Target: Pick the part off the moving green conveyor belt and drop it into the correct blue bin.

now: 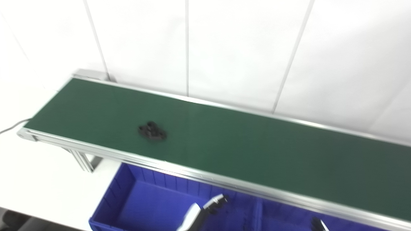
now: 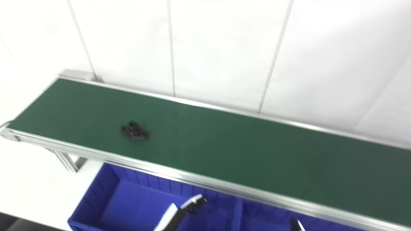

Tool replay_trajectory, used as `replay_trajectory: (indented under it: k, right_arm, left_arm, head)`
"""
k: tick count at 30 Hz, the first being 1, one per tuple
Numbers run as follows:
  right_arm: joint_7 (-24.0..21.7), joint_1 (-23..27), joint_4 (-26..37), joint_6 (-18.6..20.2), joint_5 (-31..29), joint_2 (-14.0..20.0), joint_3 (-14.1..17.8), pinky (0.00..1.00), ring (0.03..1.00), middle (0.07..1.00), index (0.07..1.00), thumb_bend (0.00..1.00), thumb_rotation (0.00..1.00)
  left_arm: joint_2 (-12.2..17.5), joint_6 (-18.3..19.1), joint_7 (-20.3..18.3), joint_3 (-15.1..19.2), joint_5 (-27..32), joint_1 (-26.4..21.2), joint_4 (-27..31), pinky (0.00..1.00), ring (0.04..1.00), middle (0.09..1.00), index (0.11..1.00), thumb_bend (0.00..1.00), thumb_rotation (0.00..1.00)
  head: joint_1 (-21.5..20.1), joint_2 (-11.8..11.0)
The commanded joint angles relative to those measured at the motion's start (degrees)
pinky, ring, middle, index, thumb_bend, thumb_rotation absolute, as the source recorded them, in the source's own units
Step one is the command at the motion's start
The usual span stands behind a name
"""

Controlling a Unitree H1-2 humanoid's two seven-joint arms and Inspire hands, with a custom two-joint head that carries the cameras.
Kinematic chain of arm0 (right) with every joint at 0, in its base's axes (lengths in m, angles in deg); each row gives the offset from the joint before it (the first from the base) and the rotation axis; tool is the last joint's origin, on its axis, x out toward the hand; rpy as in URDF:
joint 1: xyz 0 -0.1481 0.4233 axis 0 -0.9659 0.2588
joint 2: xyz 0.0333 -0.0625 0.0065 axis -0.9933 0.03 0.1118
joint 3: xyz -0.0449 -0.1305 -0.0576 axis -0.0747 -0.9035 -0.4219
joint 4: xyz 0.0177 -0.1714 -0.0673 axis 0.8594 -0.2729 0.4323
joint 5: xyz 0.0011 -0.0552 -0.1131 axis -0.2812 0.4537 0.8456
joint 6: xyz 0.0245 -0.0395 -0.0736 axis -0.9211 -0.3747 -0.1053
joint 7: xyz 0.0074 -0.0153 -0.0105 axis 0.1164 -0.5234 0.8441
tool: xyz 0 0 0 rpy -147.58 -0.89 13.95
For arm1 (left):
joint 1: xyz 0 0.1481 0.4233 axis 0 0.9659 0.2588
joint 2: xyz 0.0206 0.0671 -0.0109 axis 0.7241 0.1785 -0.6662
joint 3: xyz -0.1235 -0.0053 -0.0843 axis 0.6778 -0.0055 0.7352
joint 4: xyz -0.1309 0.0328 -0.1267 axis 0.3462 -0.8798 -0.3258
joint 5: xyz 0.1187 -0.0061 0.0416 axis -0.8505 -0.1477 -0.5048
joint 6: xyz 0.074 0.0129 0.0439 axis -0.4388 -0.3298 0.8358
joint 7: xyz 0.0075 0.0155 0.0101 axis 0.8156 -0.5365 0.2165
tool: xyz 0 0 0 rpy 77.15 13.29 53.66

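Part on green belt, left hand (over bin) well apart

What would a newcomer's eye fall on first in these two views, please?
The long green conveyor belt runs slantwise across the picture, bare but for one small black part toward its left end. Below its near rail sits a bright blue bin, over which the left hand pokes in from the bottom edge.

No readable text, labels or numbers anywhere.
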Motion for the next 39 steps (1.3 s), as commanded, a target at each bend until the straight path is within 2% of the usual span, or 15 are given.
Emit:
replay_trajectory:
  k: [1, 5, 6, 8, 11, 16, 25, 26, 27, 28, 29, 31, 35, 36, 39]
  right_arm:
    - [-1.1, 0.2, 0.83, -3.0, -1.05, 0.04, 0.84, 0.86, 0.919, 0.924, 0.927, 0.43, 0.27]
    - [-2.07, 0.49, -0.01, -3.0, -1.2, -0.41, 1.6, 0.9, 0.948, 0.948, 0.954, 0.36, 0.19]
    - [-2.28, 0.56, -0.18, -3.0, -1.19, -0.56, 1.81, 0.92, 0.956, 0.955, 0.962, 0.34, 0.09]
    - [-1.05, 0.87, -0.55, -3.0, 0.16, -0.82, 1.91, 0.91, 0.95, 0.949, 0.955, 0.32, 0.01]
    - [0.95, 1.42, -1.59, -3.0, 1.82, -1.41, 2.07, 0.9, 0.944, 0.943, 0.949, 0.31, 0.1]
    - [1.63, 1.77, -2.1, -3.0, 1.93, -1.68, 1.93, 0.92, 0.958, 0.955, 0.965, 0.27, 0.01]
    - [3.89, 1.43, 4.92, -3.0, 1.62, -3.14, 1.94, 0.91, 0.927, 0.937, 0.957, 0.27, 0.0]
    - [4.46, 1.95, 6.96, -3.0, 2.17, -3.24, 1.99, 0.87, 0.906, 0.918, 0.938, 0.28, 0.05]
    - [4.88, 2.33, 8.33, -3.0, 2.6, -3.29, 2.02, 0.81, 0.867, 0.883, 0.902, 0.32, 0.22]
    - [5.16, 3.24, 10.03, -3.0, 3.26, -3.14, 2.0, 0.8, 0.863, 0.88, 0.898, 0.32, 0.24]
    - [5.32, 3.85, 11.15, -3.0, 3.67, -3.02, 1.99, 0.77, 0.841, 0.863, 0.876, 0.4, 0.37]
    - [4.85, 5.45, 13.05, -3.0, 4.24, -2.86, 2.17, 0.75, 0.831, 0.854, 0.863, 0.46, 0.47]
    - [3.21, 8.78, 14.93, -2.97, 6.58, -2.52, 2.77, 0.74, 0.82, 0.855, 0.859, 0.54, 0.57]
    - [2.61, 9.74, 15.67, -2.95, 7.16, -2.32, 2.53, 0.73, 0.812, 0.848, 0.85, 0.56, 0.56]
    - [0.59, 11.87, 17.79, -2.93, 8.51, -2.01, 1.6, 0.72, 0.797, 0.826, 0.832, 0.58, 0.48]
  left_arm:
    - [-1.24, -2.61, 2.37, -0.94, -0.1, -2.02, 0.12, 0.78, 0.846, 0.877, 0.882, 0.64, 0.21]
    - [-1.12, -2.64, 4.16, -2.1, 0.27, -3.01, -1.86, 0.77, 0.841, 0.873, 0.874, 0.66, 0.21]
    - [-1.08, -2.64, 4.56, -2.34, 0.4, -3.22, -2.26, 0.77, 0.838, 0.868, 0.87, 0.66, 0.21]
    - [-1.09, -2.64, 5.28, -2.61, 0.49, -3.66, -3.12, 0.76, 0.83, 0.861, 0.862, 0.68, 0.22]
    - [-0.93, -2.63, 6.18, -2.98, 0.01, -4.25, -3.99, 0.75, 0.821, 0.854, 0.857, 0.69, 0.22]
    - [-0.52, -2.63, 7.04, -4.16, 1.15, -4.94, -4.79, 0.74, 0.815, 0.848, 0.85, 0.72, 0.21]
    - [1.32, -2.65, 9.38, -7.16, 3.26, -5.36, -4.06, 0.73, 0.801, 0.833, 0.836, 0.72, 0.21]
    - [1.61, -2.65, 10.02, -7.69, 3.21, -5.52, -4.18, 0.72, 0.797, 0.83, 0.834, 0.72, 0.21]
    - [1.85, -2.65, 10.57, -8.19, 3.25, -5.68, -4.31, 0.72, 0.792, 0.826, 0.831, 0.72, 0.22]
    - [2.22, -2.65, 11.11, -8.9, 3.43, -5.93, -4.38, 0.72, 0.792, 0.826, 0.831, 0.72, 0.22]
    - [2.5, -2.65, 11.55, -9.51, 3.62, -6.13, -4.44, 0.72, 0.791, 0.823, 0.829, 0.72, 0.22]
    - [2.99, -2.65, 12.17, -10.45, 4.27, -6.53, -4.56, 0.72, 0.792, 0.822, 0.826, 0.72, 0.22]
    - [4.36, -2.65, 12.56, -12.2, 5.9, -6.83, -3.51, 0.74, 0.801, 0.828, 0.829, 0.71, 0.19]
    - [4.89, -2.65, 12.39, -12.63, 6.36, -6.82, -2.98, 0.74, 0.804, 0.832, 0.833, 0.71, 0.19]
    - [6.29, -2.65, 11.83, -13.59, 7.53, -6.78, -1.66, 0.74, 0.81, 0.841, 0.843, 0.7, 0.2]
  head:
    - [1.45, -1.05]
    - [3.66, -3.32]
    - [3.66, -3.32]
    - [4.5, -4.24]
    - [4.63, -4.45]
    - [3.99, -4.66]
    - [0.71, -3.62]
    - [-0.17, -3.5]
    - [-0.17, -3.5]
    - [-1.54, -3.37]
    - [-1.54, -3.37]
    - [-3.82, -2.84]
    - [-9.1, -1.77]
    - [-12.66, -1.17]
    - [-17.91, -0.33]
